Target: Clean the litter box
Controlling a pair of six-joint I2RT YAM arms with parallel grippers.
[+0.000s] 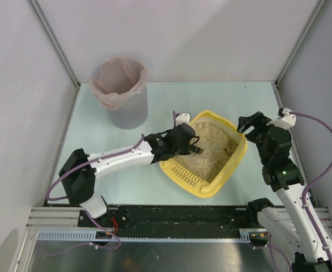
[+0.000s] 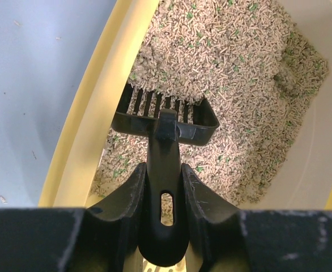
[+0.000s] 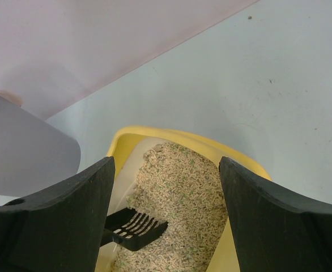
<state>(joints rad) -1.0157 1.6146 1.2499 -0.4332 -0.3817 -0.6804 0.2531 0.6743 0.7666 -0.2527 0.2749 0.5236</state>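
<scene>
The yellow litter box (image 1: 227, 171) lies tilted on the table's middle right, holding beige litter (image 1: 208, 148). My left gripper (image 1: 193, 146) is shut on the handle of a black slotted scoop (image 2: 165, 120), whose blade rests on the litter near the box's left wall (image 2: 92, 113). My right gripper (image 1: 246, 126) is open and empty, hovering just beyond the box's right rim; through its fingers (image 3: 64, 221) I see the box (image 3: 171, 137) and the scoop (image 3: 136, 229).
A grey bin (image 1: 122, 90) with a pink liner stands at the back left of the table; its wall shows in the right wrist view (image 3: 24, 153). White walls and metal frame posts enclose the table on three sides.
</scene>
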